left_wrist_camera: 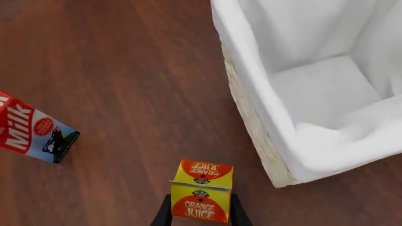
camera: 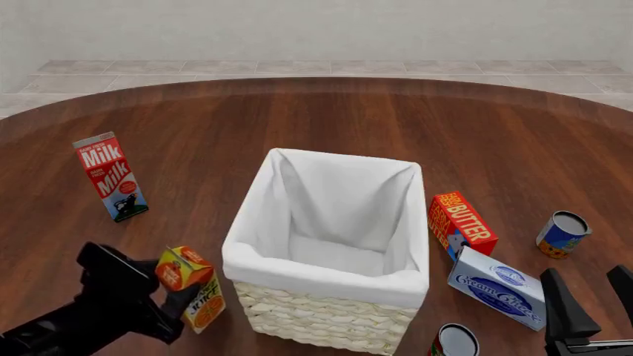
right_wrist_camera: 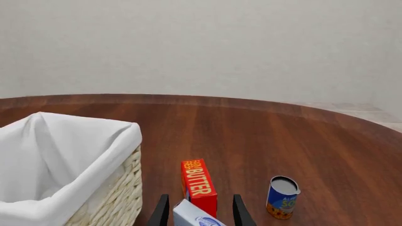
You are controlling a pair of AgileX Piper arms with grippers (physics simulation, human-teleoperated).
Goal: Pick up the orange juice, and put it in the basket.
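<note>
The orange juice is a small orange and yellow carton, tilted, close to the front left corner of the basket. My left gripper is shut on it. In the left wrist view the two dark fingers clamp the sides of the orange juice, with the basket's white-lined rim just beside it. The basket is large, woven, and nothing shows inside it. My right gripper is open and holds nothing at the front right; it also shows in the right wrist view.
A red and blue milk carton stands at the far left. Right of the basket are an orange-red butter box, a cream cheese box and a blue can. Another can stands at the front edge.
</note>
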